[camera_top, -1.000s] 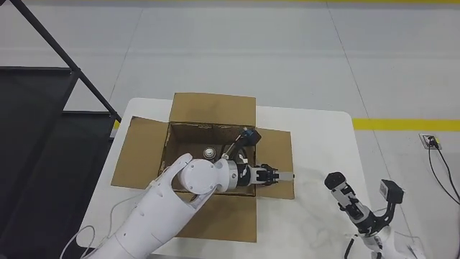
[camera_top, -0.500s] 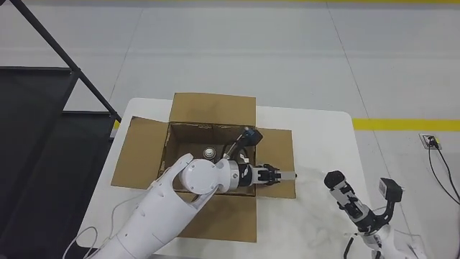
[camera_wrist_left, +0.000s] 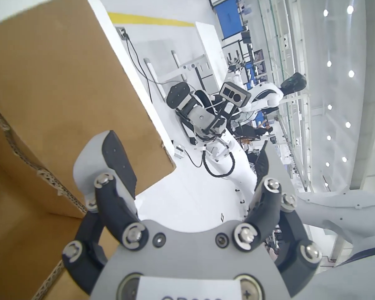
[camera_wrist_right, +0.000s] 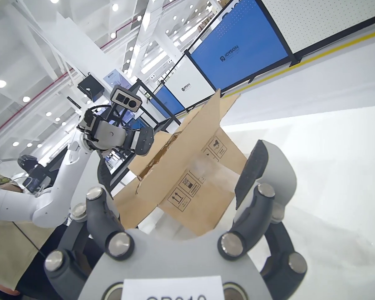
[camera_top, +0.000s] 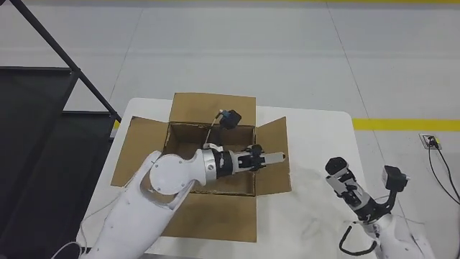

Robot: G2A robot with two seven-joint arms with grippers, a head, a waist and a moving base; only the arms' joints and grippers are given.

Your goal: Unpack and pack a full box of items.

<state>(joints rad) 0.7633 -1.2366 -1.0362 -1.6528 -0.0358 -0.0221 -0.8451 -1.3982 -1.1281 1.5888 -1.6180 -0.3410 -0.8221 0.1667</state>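
Change over the last second: the right flap (camera_top: 279,151) of the box (camera_top: 188,134) was folded outward above the desk (camera_top: 316,133). Now it's tipped up steeply. The left claw (camera_top: 269,157) did that. It has pulled back from out over the flap toward the box and the wrist has rolled, with the flap riding up. The right claw (camera_top: 336,168) has barely shifted. It's starting to rise near the desk's near-right corner, well apart from the cardboard.

My read: this is flap-opening, before the unpack. One flap is tipped up. The far flap (camera_top: 213,106), left flap (camera_top: 140,151) and near flap (camera_top: 219,217) are splayed out flat. The box sits mid-desk, nearer the left edge, with its far flap reaching the far edge. The contents are hidden under the left arm, so I can't say whether it's full.

Views:
- **Top:** gives the flap layout, but the finger gap is hard to judge.
- **Left wrist:** settles it. The fingers (camera_wrist_left: 117,154) are apart with nothing between them, and one finger is right by the flap's free edge. It looks like pushing, not pinching, but I can't confirm actual contact.
- **Right wrist:** the right claw is apart and empty too. From outside the box it shows the flap standing up, with the left claw at its upper edge.

Risk: the flap drops back if the claw slips off.
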